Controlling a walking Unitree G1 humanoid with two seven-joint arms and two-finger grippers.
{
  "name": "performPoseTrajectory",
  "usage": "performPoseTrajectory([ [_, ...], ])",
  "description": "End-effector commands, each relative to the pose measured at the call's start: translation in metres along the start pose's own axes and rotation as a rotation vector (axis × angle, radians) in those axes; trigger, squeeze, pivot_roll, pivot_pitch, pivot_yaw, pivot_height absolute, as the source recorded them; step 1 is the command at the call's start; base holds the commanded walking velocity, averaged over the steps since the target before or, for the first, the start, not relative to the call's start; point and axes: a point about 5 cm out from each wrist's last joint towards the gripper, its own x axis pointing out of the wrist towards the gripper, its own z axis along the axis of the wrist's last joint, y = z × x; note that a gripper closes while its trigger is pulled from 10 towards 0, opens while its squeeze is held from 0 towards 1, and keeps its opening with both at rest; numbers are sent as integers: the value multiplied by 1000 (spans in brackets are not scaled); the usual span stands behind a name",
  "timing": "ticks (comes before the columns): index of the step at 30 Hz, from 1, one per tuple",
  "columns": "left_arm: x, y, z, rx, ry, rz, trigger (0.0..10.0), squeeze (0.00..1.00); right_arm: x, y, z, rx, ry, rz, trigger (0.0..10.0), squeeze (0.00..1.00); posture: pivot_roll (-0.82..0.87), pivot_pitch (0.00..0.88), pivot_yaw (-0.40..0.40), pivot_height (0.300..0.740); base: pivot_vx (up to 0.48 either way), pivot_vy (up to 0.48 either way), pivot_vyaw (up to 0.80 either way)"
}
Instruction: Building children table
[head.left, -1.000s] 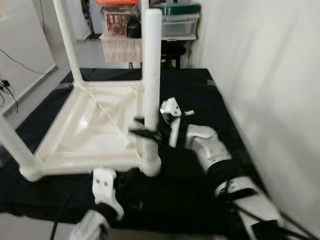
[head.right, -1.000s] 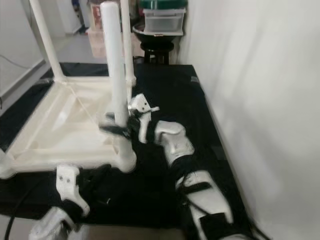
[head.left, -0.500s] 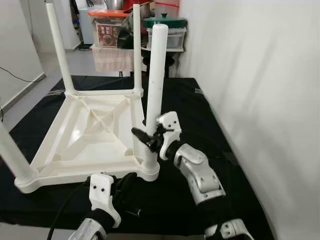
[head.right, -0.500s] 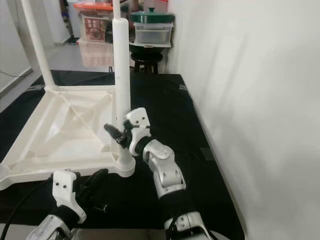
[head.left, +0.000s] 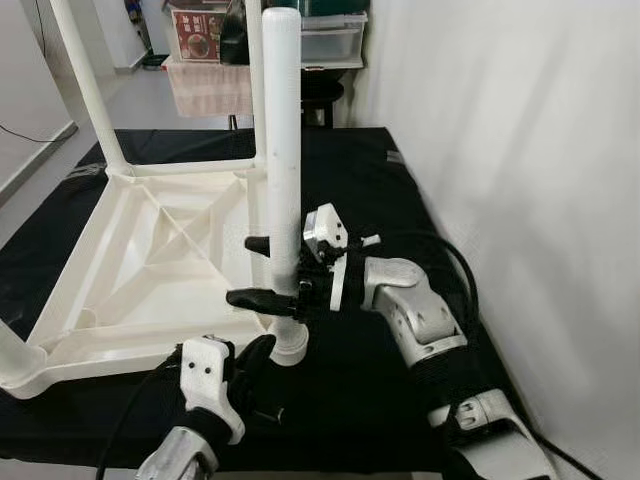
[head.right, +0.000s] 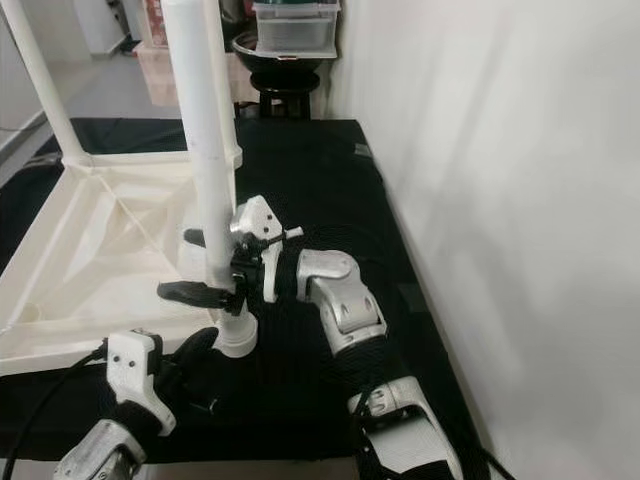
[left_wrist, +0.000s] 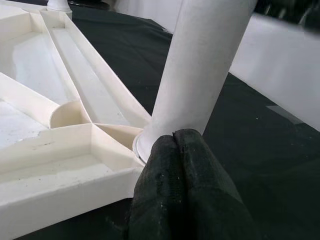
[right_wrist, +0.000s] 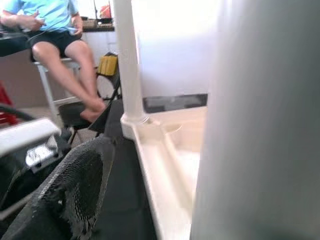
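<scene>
A white plastic children's table (head.left: 112, 322) lies upside down on a black mat (head.left: 360, 200). Its near leg (head.left: 283, 170) stands upright in the corner socket (head.left: 290, 348). My right gripper (head.left: 260, 270) is open at mid-height on this leg, one black finger (head.left: 255, 297) crossing in front and the other behind. In the right wrist view the leg (right_wrist: 260, 130) looms close beside one finger (right_wrist: 70, 195). My left gripper (head.left: 262, 350) is low at the front, shut, its fingertips (left_wrist: 175, 137) touching the leg's base (left_wrist: 150, 142).
A white wall (head.left: 520, 150) runs close along the right. Two more table legs (head.left: 88, 90) rise at the far corners. Storage boxes (head.left: 335, 40) and a dark stool (head.left: 320, 95) stand beyond the mat. A seated person (right_wrist: 55, 35) appears in the right wrist view.
The camera has shifted and tilted. My right gripper's fingers have spread apart and now straddle the near leg. The left gripper stays by the leg's base.
</scene>
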Motion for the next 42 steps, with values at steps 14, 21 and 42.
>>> performPoseTrajectory([
  [14,-2,-1,-3,13,17,10,10000,0,1,-22,-4,38,89,112,0,0,68,0,-47,740,0,0,0],
  [21,-3,-2,-2,10,16,10,10000,0,-9,-20,-16,46,105,92,0,0,63,0,-46,740,0,0,0],
  [42,-7,0,4,62,-13,20,10000,0,6,14,-59,169,266,-609,10000,1000,48,0,-33,740,0,0,0],
])
